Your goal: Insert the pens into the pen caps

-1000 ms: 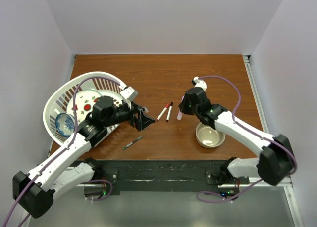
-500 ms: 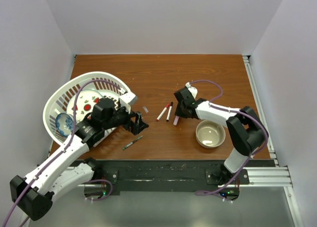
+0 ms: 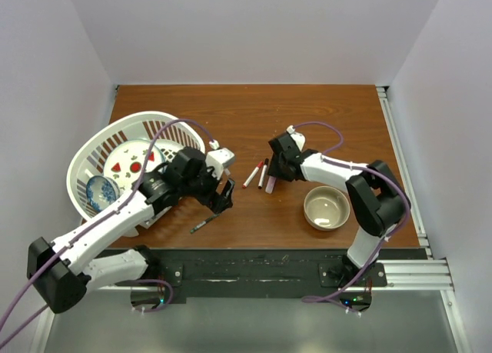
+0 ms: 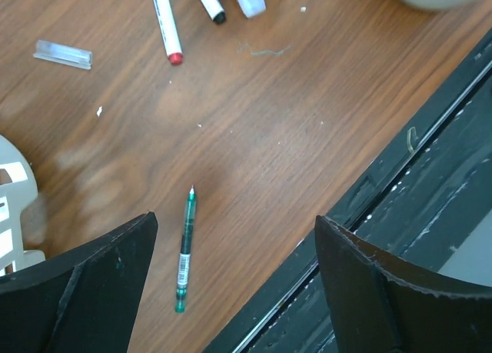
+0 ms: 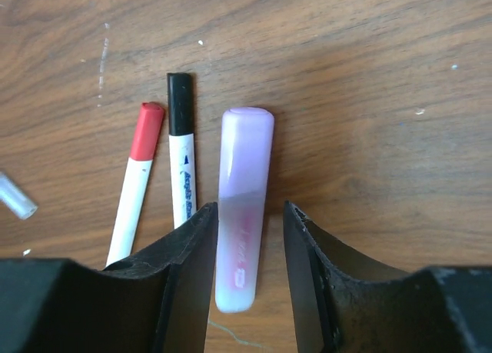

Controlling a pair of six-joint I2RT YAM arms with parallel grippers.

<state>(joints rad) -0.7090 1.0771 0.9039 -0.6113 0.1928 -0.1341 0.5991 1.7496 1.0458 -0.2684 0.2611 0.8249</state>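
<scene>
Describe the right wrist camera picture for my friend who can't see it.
A fat pink marker lies on the wooden table between the black jaws of the right pincer. Beside it lie a red-capped white marker and a black-capped white marker.

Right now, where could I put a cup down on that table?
Best is the bare far strip of table, behind the basket and the pens. A smaller gap lies at the near edge, between the thin pen and the bowl. The middle, around the pens, is crowded.
</scene>
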